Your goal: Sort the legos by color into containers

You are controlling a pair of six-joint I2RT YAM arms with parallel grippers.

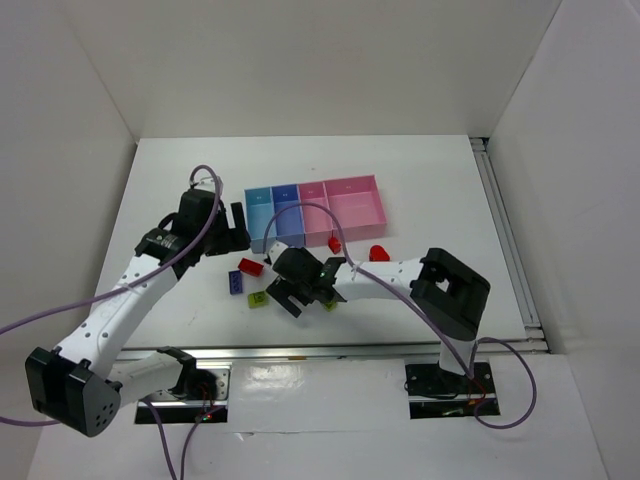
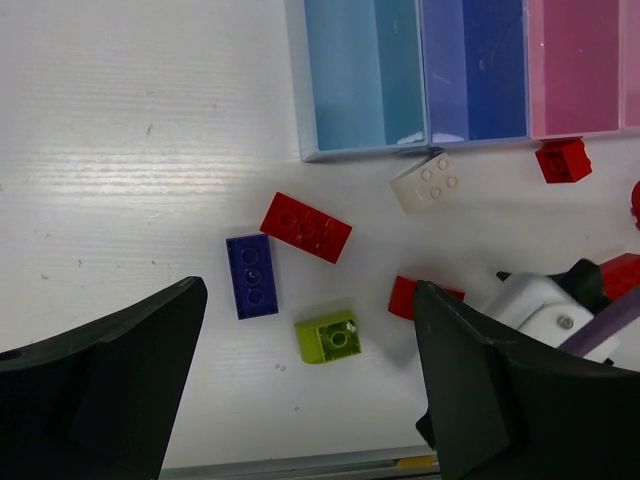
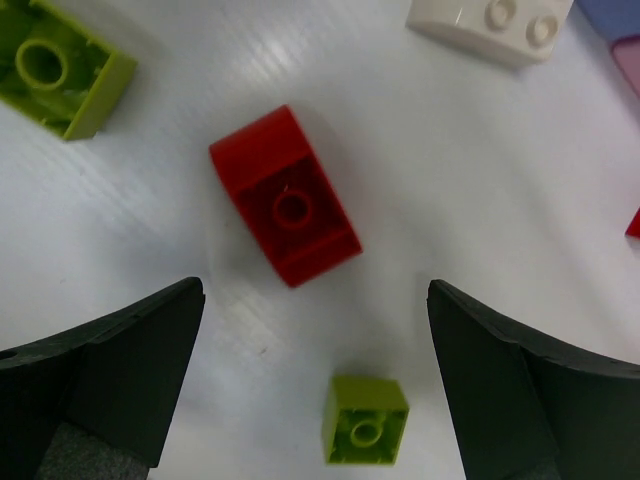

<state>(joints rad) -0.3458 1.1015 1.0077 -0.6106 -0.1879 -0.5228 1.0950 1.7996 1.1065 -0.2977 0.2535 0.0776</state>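
Nearest the arm bases, the right hand [image 3: 312, 300] hangs spread wide and empty over the white table [image 3: 120, 220], straddling a small red plastic lego brick [image 3: 285, 195] lying underside up, probably lined up to pinch it. The left hand [image 2: 308, 295], likewise released and touching nothing, hovers above a dark purple-blue brick [image 2: 252, 275]. Beyond the loose legos stands the joined row of blue and pink plastic bins [image 1: 355, 205], seemingly empty.

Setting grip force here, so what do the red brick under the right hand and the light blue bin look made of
Red curved plastic brick: hard moulded plastic, glossy, going by soft highlights and a crisp hollow face. Light blue rectangular bin: thin plastic, smooth, possibly slightly translucent; its floor shows faint sheen.
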